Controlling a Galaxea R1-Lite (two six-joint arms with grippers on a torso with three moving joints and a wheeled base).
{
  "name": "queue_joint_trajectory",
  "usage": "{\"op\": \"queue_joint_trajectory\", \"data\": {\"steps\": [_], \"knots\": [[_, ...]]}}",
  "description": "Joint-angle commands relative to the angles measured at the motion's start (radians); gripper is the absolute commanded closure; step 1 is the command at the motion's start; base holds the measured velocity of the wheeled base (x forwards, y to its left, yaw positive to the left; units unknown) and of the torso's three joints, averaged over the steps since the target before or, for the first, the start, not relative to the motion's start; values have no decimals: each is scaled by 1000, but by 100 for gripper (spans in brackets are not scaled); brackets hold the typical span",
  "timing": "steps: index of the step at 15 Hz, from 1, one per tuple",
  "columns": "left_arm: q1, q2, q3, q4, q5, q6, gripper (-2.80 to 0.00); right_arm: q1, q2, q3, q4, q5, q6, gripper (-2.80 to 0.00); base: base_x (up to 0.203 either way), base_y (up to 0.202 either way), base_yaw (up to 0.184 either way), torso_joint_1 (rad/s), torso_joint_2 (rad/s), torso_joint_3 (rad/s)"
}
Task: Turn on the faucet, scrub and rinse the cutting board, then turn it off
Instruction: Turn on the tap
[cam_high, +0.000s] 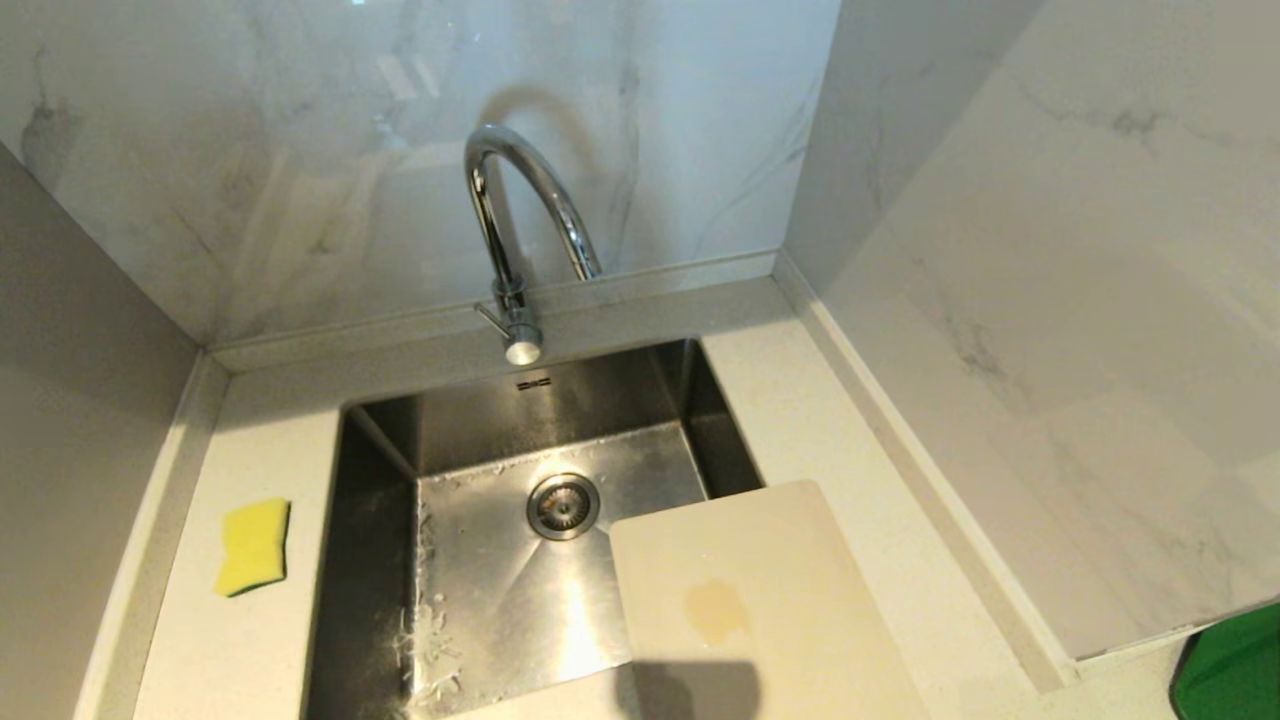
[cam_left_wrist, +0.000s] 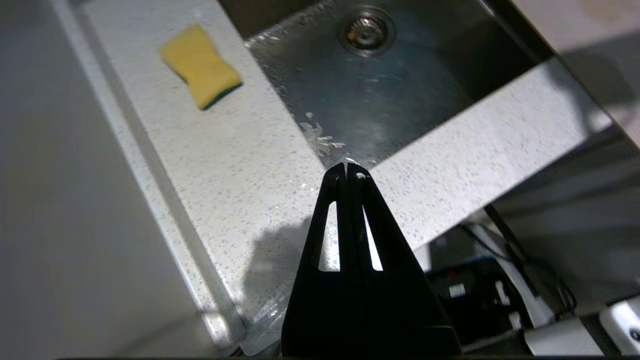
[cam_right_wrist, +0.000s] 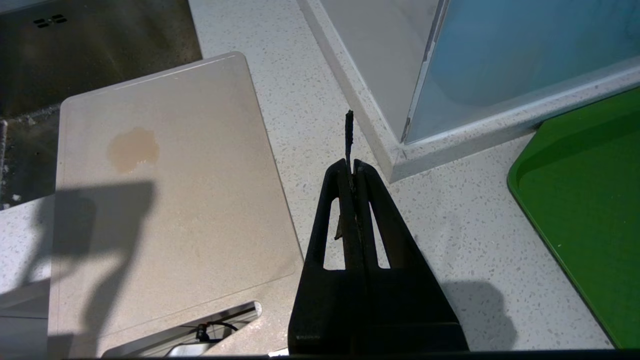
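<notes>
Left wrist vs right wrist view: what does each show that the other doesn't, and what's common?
Left wrist only: the yellow-green sponge on the counter beside the sink, the drain strainer, and the left gripper, shut, hovering near the counter's front edge.

Right wrist only: the slot handle of the cutting board, a green tray, a wall corner, and the right gripper, shut, over the counter beside the board.

Both: the speckled counter, part of the sink, part of the cutting board with its tan stain.
</notes>
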Motion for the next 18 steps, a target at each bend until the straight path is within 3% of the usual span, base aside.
{"op": "queue_joint_trajectory", "data": {"steps": [1, 5, 9, 13, 15, 17, 18], "knots": [[-1, 178, -38, -10, -49, 46, 0, 0, -2, 2, 0, 0, 1, 0, 0, 0, 0, 0, 0, 0], [-2, 499, -133, -125, -114, 133, 0, 0, -2, 2, 0, 0, 1, 0, 0, 0, 0, 0, 0, 0], [-3, 820, -364, -166, -111, 166, 0, 0, -2, 2, 0, 0, 1, 0, 0, 0, 0, 0, 0, 0], [-5, 1103, -531, -192, -112, 167, 0, 0, -2, 2, 0, 0, 1, 0, 0, 0, 0, 0, 0, 0], [-6, 1227, -579, -261, -117, 165, 0, 0, -2, 2, 0, 0, 1, 0, 0, 0, 0, 0, 0, 0], [-32, 1331, -628, -332, -124, 120, 0, 0, -2, 2, 0, 0, 1, 0, 0, 0, 0, 0, 0, 0], [-59, 1384, -661, -352, -127, 64, 0, 0, -2, 2, 0, 0, 1, 0, 0, 0, 0, 0, 0, 0]]}}
